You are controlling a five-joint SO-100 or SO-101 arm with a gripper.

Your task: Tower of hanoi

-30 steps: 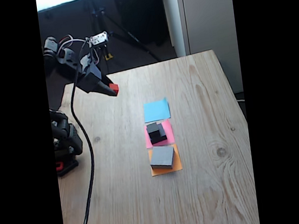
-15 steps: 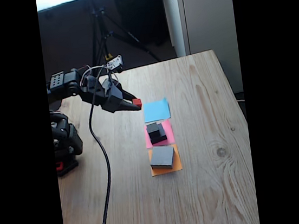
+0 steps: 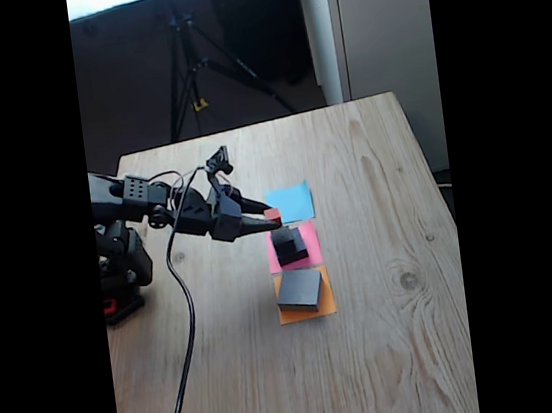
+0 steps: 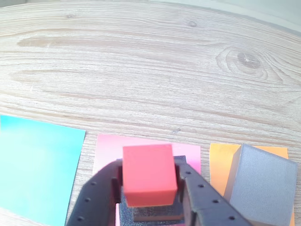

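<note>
Fixed view, arm: reaches from the left across the wooden table [image 3: 375, 355]; gripper [image 3: 271, 217] clenched on the red cube [image 3: 272, 213], above the far edge of the pink paper [image 3: 309, 243].
Fixed view, stack: small dark grey block [image 3: 283, 235] sits on the black block [image 3: 292, 250] on the pink paper.
Fixed view, grey block [image 3: 299, 289]: on the orange paper [image 3: 324, 307]; blue paper [image 3: 293, 202] bare.
Wrist view: jaws grasp the red cube [image 4: 149, 175] above the pink paper [image 4: 109, 149], dark blocks just beneath; grey block [image 4: 262, 185] at right, blue paper [image 4: 37, 165] at left.
</note>
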